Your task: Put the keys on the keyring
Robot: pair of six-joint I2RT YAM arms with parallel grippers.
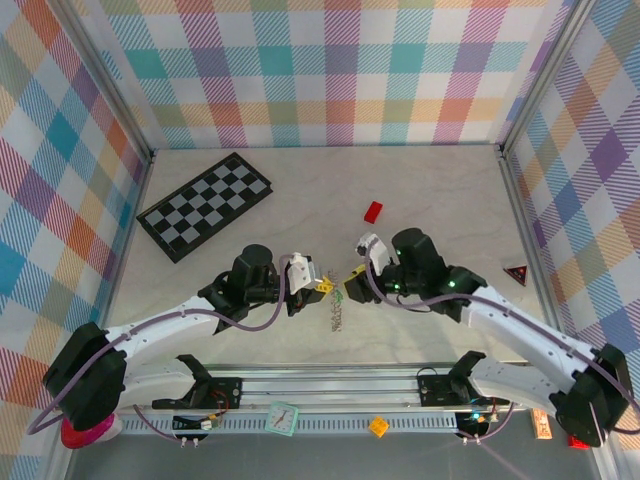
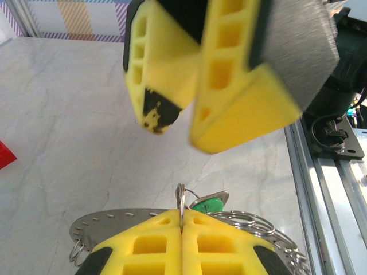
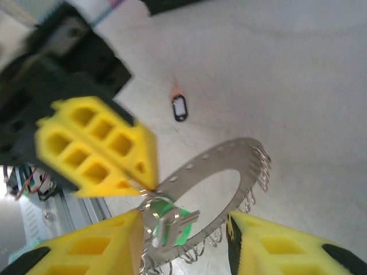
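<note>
The left end effector is pressed fully closed, pinching one thin wire loop of the keyring at its very fingertips. The keyring itself, a flat holed metal crescent fringed with small loops, hangs from that grip above the table, between the two arms. The right end effector stands open and holds nothing. The green-headed key lies in the gap between its fingers, against the loops. Whether the key is threaded onto a loop or only rests there, I cannot tell.

The main risk is that tip grip: the wire is fine and round, so a sideways nudge from the right fingers could roll it out of the pinch and let the keyring drop flat. If the key is only half on, it could slide off once nothing holds it. Closing the right fingers again might catch neighbouring loops along with the key.

A small black-rimmed piece, probably the black-headed key, lies loose at 9 o'clock from the keyring.
</note>
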